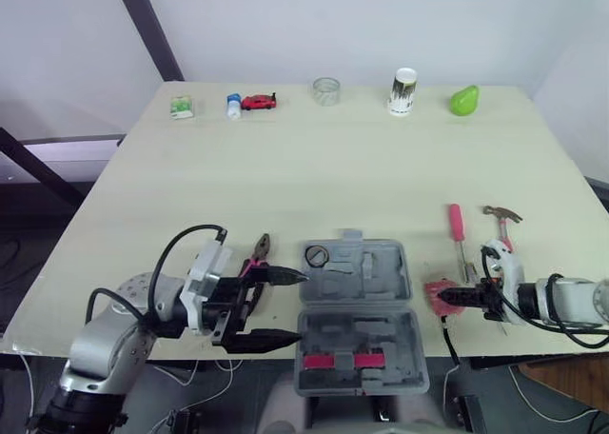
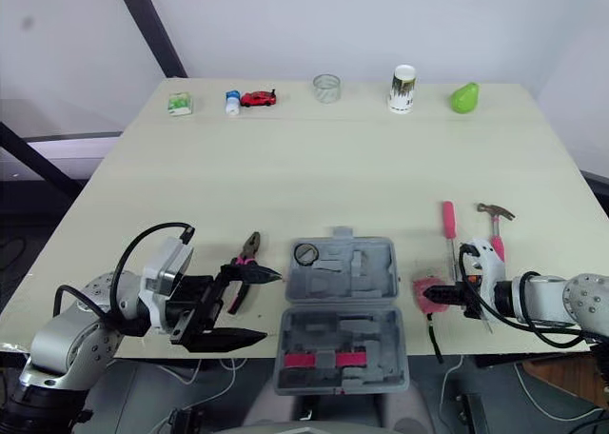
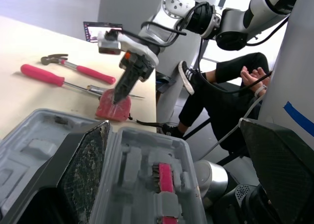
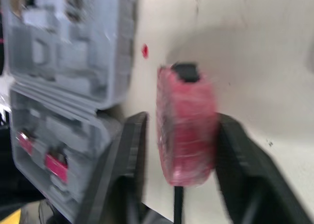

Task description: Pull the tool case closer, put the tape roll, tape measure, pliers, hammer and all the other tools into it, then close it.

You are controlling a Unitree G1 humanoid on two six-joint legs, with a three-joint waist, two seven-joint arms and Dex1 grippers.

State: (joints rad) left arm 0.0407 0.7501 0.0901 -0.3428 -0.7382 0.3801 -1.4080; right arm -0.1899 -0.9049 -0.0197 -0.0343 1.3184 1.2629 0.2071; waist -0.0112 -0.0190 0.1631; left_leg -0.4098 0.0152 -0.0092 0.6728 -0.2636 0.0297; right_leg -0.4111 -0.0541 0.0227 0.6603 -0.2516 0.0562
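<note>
Right claw (image 1: pixel 451 298), at the lower right of the frame, has its two black fingers spread either side of a red blocky tape measure (image 4: pixel 186 126) lying on the pale wooden table (image 1: pixel 314 182), with a gap showing on one side. Just beyond it lie a pink-handled screwdriver (image 1: pixel 457 223) and a pink-handled hammer (image 1: pixel 500 220). Left claw (image 1: pixel 302 306), at the lower left, gapes wide and holds nothing, its tips in the air near the left edge of the open grey plastic tool case (image 1: pixel 357 310). A small black ring (image 1: pixel 316 256) sits in the case's far half. Red-handled pliers (image 1: pixel 257 258) lie just left of the case.
</note>
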